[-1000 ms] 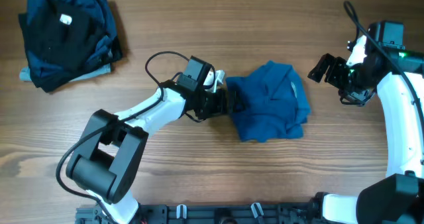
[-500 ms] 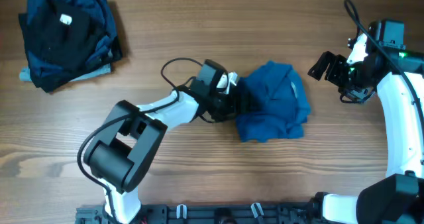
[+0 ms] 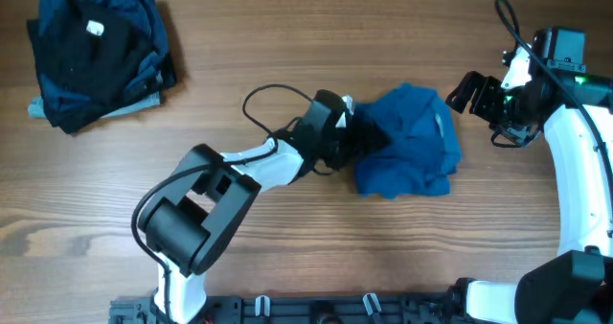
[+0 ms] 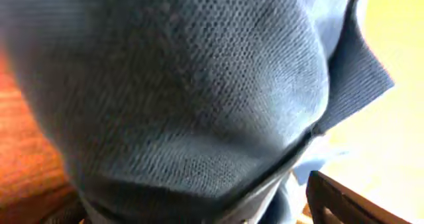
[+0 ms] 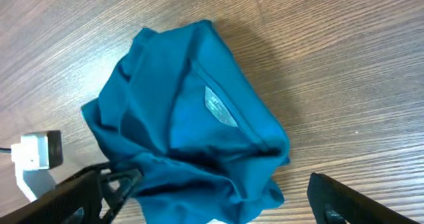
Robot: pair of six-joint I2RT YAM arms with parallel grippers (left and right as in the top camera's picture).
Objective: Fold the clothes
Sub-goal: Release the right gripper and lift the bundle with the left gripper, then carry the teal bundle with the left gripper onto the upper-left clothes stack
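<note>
A crumpled blue shirt (image 3: 412,142) lies on the wooden table right of centre. My left gripper (image 3: 367,137) is pushed into the shirt's left edge. In the left wrist view, blue knit fabric (image 4: 199,85) fills the frame, and the left gripper's (image 4: 192,214) fingers show far apart at the bottom corners with cloth between them. My right gripper (image 3: 472,94) is open and empty, in the air just right of the shirt. In the right wrist view the shirt (image 5: 192,118) lies below the right gripper's (image 5: 218,207) spread fingers, collar label up.
A stack of dark blue and black clothes (image 3: 96,51) sits at the far left corner. The left arm (image 3: 259,166) and its cable stretch across the table's middle. The left wrist's white part (image 5: 36,151) shows beside the shirt in the right wrist view.
My left gripper has moved right into the shirt, and the shirt has shifted right, bunching up. The right gripper has stayed in place.
</note>
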